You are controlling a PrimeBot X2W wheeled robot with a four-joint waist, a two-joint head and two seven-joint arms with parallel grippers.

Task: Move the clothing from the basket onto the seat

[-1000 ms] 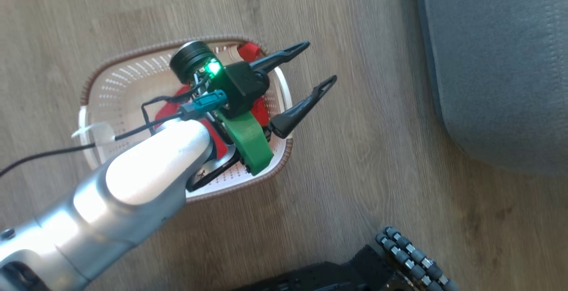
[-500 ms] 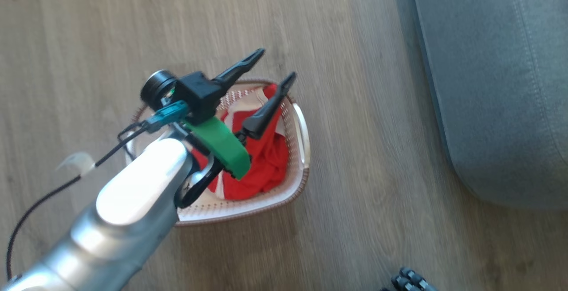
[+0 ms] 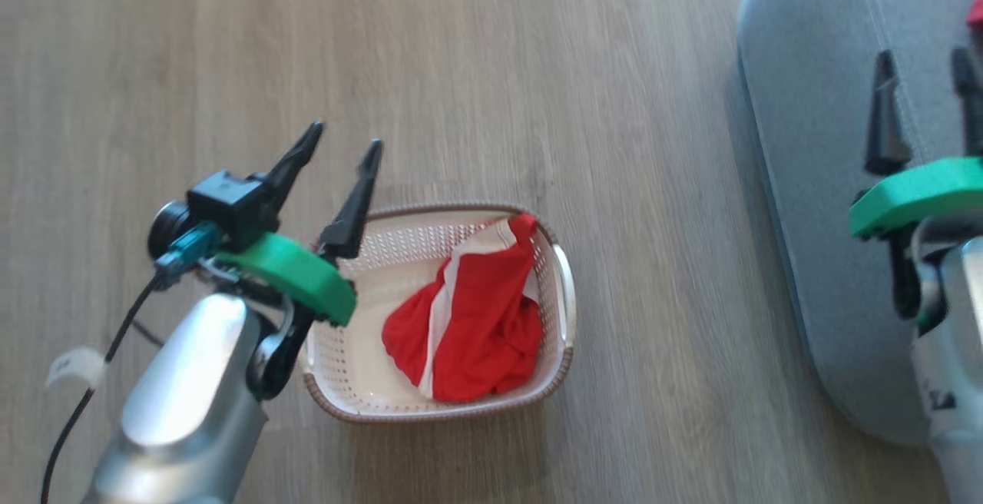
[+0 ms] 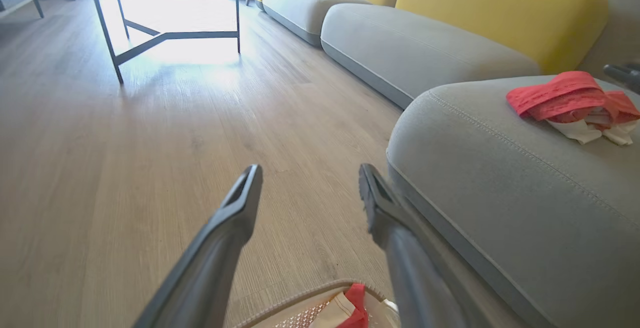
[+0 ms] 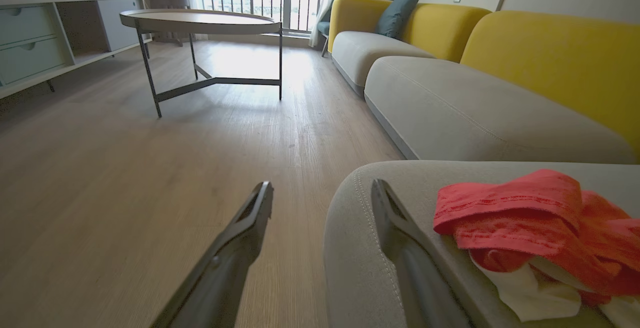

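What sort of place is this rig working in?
Looks like a home living room: a long sofa with grey seats and yellow backrests, a round coffee table on a dark metal frame, and a wood-look plank floor.

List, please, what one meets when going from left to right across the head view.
left pincer → red clothing, lying in the basket → bare wooden floor → grey seat
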